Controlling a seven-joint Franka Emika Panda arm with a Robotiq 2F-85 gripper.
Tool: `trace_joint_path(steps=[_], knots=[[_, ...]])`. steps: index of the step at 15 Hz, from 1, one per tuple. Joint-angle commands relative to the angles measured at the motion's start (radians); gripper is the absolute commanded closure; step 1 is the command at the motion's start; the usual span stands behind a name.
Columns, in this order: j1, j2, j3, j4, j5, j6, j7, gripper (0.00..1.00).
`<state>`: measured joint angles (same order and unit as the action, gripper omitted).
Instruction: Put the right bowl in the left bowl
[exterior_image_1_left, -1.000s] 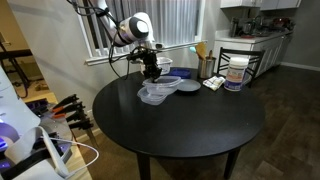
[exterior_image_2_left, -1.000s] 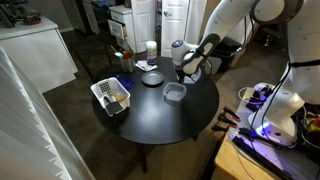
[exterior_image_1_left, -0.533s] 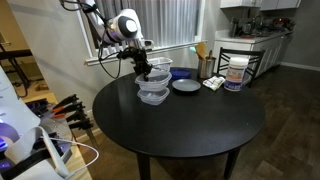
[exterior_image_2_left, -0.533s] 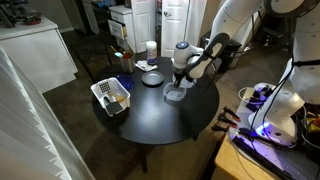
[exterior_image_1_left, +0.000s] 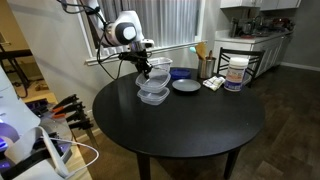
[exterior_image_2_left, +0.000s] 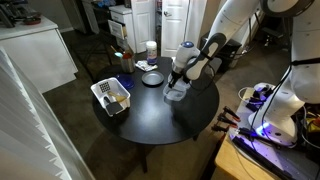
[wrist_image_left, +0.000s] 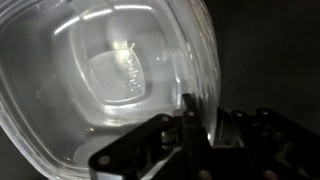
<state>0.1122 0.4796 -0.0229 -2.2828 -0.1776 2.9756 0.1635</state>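
Note:
My gripper (exterior_image_1_left: 146, 68) is shut on the rim of the right bowl (exterior_image_1_left: 155, 79), a clear squarish plastic bowl. I hold it directly over the left bowl (exterior_image_1_left: 152, 97), a similarly squarish clear bowl on the black round table (exterior_image_1_left: 190, 125); whether the two touch I cannot tell. In the wrist view the right bowl (wrist_image_left: 110, 70) fills the picture and its rim is pinched between my fingers (wrist_image_left: 196, 122). In an exterior view my gripper (exterior_image_2_left: 177, 80) and the clear bowls (exterior_image_2_left: 175, 94) sit near the table's far side.
A dark round dish (exterior_image_1_left: 186, 86) lies just beside the bowls. A white tub (exterior_image_1_left: 236, 73) and a utensil holder (exterior_image_1_left: 205, 68) stand at the table's back. A white basket (exterior_image_2_left: 112, 96) and a bottle (exterior_image_2_left: 151, 50) stand on the table.
My gripper has carried the right bowl a short way sideways, rising slightly. The left bowl has not moved.

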Motion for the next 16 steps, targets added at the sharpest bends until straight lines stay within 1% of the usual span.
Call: trace_joint_path(steps=[1, 4, 5, 6, 7, 10, 13, 15, 16], knots=[[-0.097, 0.035, 0.097, 0.000, 0.100, 0.099, -0.101, 0.99], [-0.142, 0.066, 0.137, 0.015, 0.134, 0.115, -0.125, 0.99], [-0.146, 0.072, 0.139, 0.019, 0.139, 0.109, -0.126, 0.70], [-0.158, 0.077, 0.148, 0.020, 0.142, 0.109, -0.134, 0.68], [-0.166, 0.082, 0.155, 0.022, 0.144, 0.109, -0.137, 0.63], [-0.187, 0.087, 0.171, 0.021, 0.148, 0.109, -0.142, 0.45], [-0.181, 0.074, 0.161, 0.004, 0.139, 0.112, -0.141, 0.25], [-0.183, 0.059, 0.163, -0.014, 0.135, 0.120, -0.147, 0.13], [-0.174, 0.048, 0.153, -0.025, 0.131, 0.121, -0.146, 0.06]])
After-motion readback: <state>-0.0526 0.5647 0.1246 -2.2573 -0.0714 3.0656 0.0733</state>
